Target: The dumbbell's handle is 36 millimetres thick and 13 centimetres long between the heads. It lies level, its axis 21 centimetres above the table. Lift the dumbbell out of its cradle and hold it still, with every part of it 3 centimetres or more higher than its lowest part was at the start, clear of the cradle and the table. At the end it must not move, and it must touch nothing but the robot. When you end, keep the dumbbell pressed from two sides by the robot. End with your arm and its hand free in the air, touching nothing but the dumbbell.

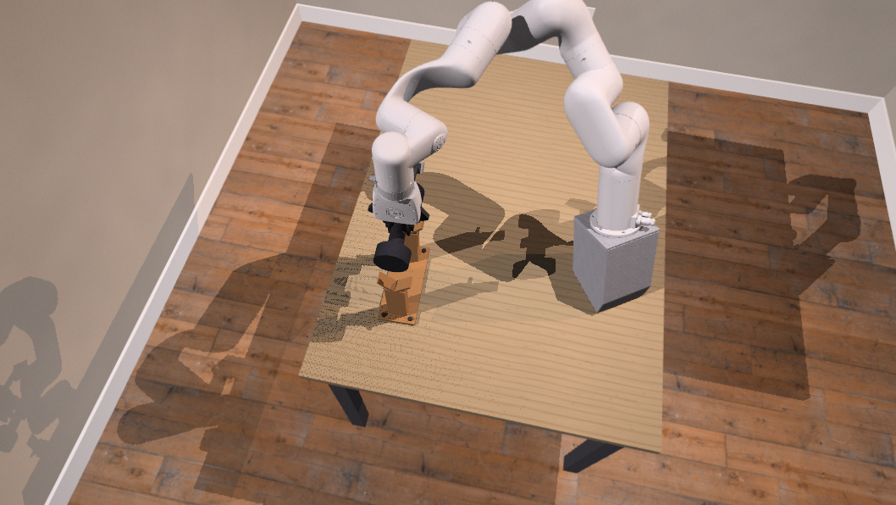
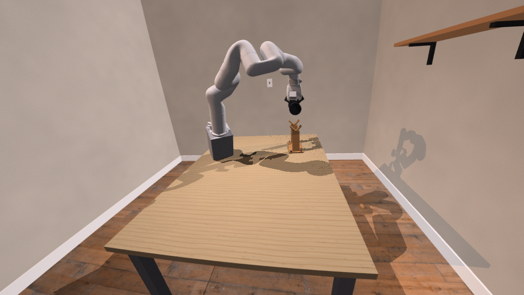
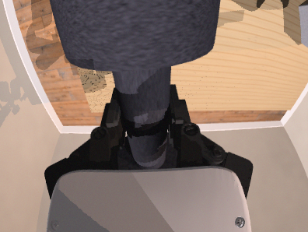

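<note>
The dark grey dumbbell [image 1: 393, 253] hangs in the air, held by its handle. My gripper [image 1: 397, 233] is shut on the handle, one finger on each side. In the exterior view the dumbbell [image 2: 294, 107] is a clear gap above the orange wooden cradle [image 2: 294, 137], whose V-shaped forks stand empty. The cradle [image 1: 400, 285] stands on its base plate near the table's left edge. In the wrist view the handle [image 3: 143, 117] runs between the black fingers of the gripper [image 3: 144, 129], and one round head [image 3: 135, 14] fills the top of the frame. The other head is hidden.
The arm's grey base block [image 1: 613, 258] stands on the table to the right of the cradle. The table's left edge is close to the cradle. A wall shelf [image 2: 465, 29] hangs high on the right wall, far from the arm.
</note>
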Tool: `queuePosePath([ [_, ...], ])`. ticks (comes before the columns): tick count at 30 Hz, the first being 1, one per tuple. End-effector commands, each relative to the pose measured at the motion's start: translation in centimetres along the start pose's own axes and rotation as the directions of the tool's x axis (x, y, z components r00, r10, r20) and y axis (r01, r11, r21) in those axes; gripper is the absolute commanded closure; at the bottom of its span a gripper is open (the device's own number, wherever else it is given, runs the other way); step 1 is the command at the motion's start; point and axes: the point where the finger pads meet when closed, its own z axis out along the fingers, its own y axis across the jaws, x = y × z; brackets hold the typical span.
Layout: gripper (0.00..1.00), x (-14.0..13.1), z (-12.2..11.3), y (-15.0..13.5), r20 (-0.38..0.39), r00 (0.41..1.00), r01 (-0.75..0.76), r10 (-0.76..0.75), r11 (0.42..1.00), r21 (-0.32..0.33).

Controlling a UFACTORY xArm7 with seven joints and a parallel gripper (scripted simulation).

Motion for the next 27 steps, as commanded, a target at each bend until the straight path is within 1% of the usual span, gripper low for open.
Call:
queuePosePath([
  [1,1.0,-0.09,-0.75,-0.08,0.003,1.0,0.0,0.0,1.0,0.004],
  [11,1.0,-0.07,-1.21,-0.06,0.003,1.0,0.0,0.0,1.0,0.004],
  [27,1.0,-0.07,-1.25,-0.06,0.002,1.0,0.0,0.0,1.0,0.004],
])
